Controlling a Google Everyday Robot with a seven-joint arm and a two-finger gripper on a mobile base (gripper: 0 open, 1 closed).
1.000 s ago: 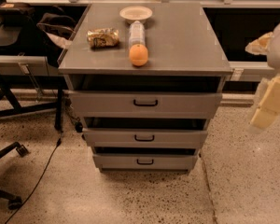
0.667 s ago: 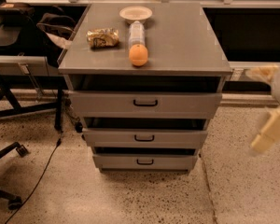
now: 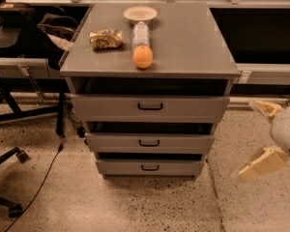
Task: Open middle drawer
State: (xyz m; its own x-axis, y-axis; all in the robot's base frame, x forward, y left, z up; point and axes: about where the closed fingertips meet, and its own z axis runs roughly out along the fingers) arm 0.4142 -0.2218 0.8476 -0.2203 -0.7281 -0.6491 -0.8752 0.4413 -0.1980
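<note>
We find the middle drawer (image 3: 183,144) in the grey metal cabinet (image 3: 217,88), second of three fronts, between the taller top drawer (image 3: 193,108) and the narrow bottom drawer (image 3: 179,168). Its small black bar handle (image 3: 149,142) sits at the centre of the front. The gripper (image 3: 248,139) hangs low at the right edge of the view, well apart from the cabinet, with its cream fingers (image 3: 265,162) spread wide and holding nothing.

The main risk, as we judge it, is taking the wrong handle: the three are alike and stacked closely, so a small error in height lands on a neighbour. The bar is thin and shallow, so the fingers could slip off. A rough pull could shake the cabinet, and the orange (image 3: 143,57), round and near the front edge of the top, might roll off.

The fronts are flat, smooth, matte grey metal with dark gaps above each. On top, a clear plastic bottle (image 3: 141,32) lies on its side behind the orange, beside a crinkled snack bag (image 3: 106,38) and a shallow pale bowl (image 3: 140,14). The floor (image 3: 135,207) is speckled terrazzo.
</note>
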